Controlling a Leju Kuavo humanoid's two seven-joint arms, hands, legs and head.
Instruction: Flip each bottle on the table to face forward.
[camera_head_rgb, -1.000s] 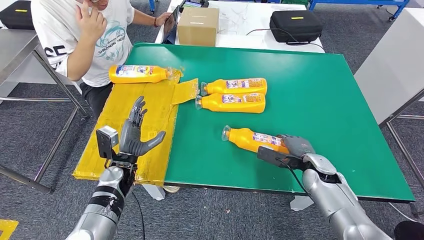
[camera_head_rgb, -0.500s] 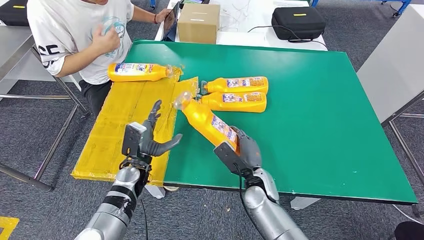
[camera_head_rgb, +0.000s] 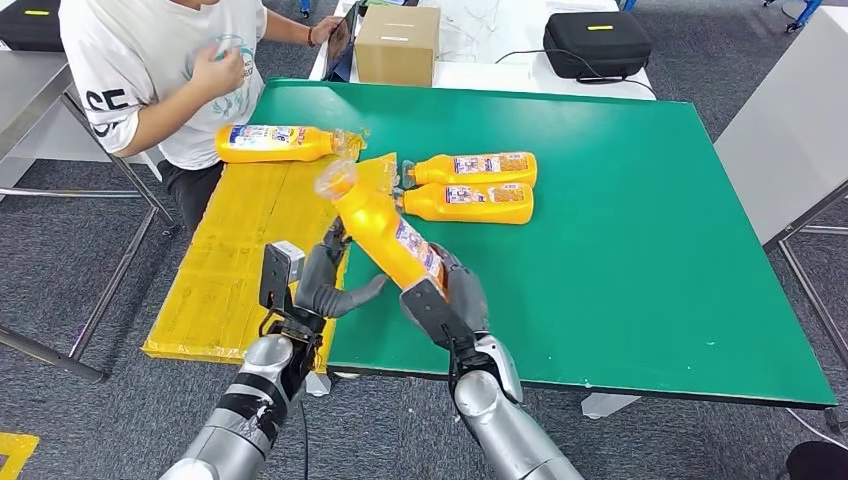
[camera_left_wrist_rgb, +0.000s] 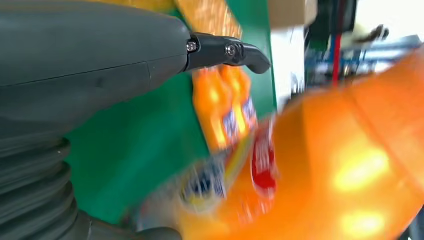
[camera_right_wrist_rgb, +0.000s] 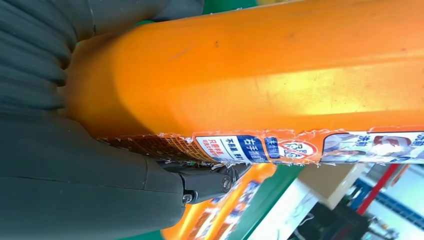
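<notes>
Orange bottle (camera_head_rgb: 385, 238) gripped by right robot hand (camera_head_rgb: 452, 295) near table edge (camera_head_rgb: 560, 378); left robot hand (camera_head_rgb: 325, 285) spread, empty.

Bright, even overhead light falls across the green table (camera_head_rgb: 620, 200) in the head view, leaving only short, soft shadows under the two lying bottles (camera_head_rgb: 468, 186) at upper centre; the frame is sharp except for motion blur on the held bottle and the moving hands. In the left wrist view the held orange bottle (camera_left_wrist_rgb: 350, 165) smears with motion blur across the lower right, two glare spots burning on its side, while the upper right corner washes out to white. The right wrist view is crisp up close, with a broad sheen along the bottle and a soft, unfocused background at lower right.
</notes>
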